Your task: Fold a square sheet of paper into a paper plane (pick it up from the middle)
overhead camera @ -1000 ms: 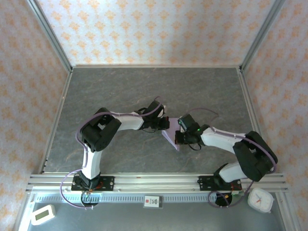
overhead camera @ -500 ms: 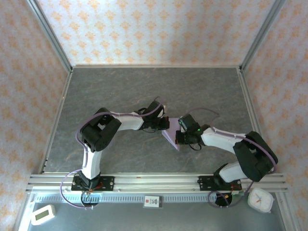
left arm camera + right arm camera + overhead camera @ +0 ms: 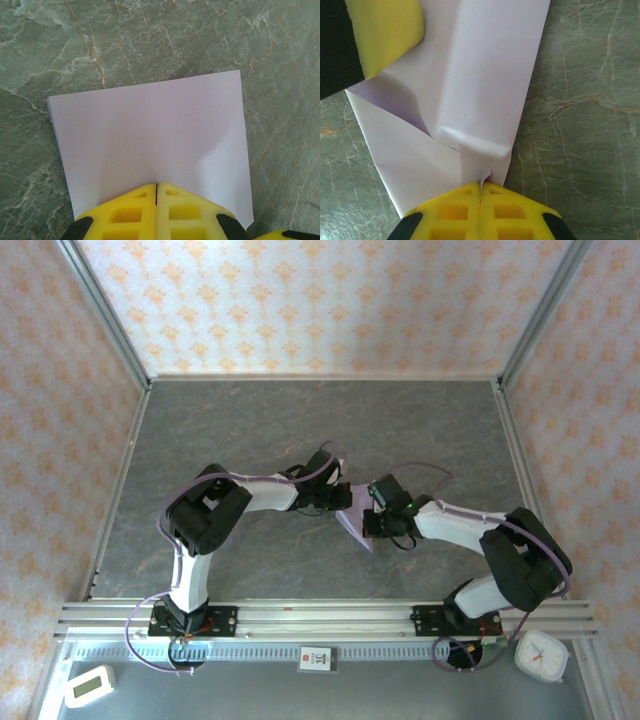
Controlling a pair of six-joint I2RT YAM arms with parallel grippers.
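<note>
The dark grey-green, marble-veined worktop [image 3: 300,420] carries one folded sheet of thin matte lavender paper [image 3: 357,532] near its middle. The sheet lies mostly flat in overlapping layers, with one inner flap slightly raised.

- Left arm [image 3: 210,520]: base at near left, elbow bent, forearm reaching right toward the table's middle
- Left gripper [image 3: 157,186]: yellow fingers pressed flat together, pinching the lavender paper [image 3: 150,135] at its near edge
- Right arm [image 3: 455,525]: base at near right, elbow folded, forearm reaching left
- Right gripper [image 3: 481,184]: yellow fingers closed tip to tip on the same paper
- Both grippers: near each other, facing
</note>
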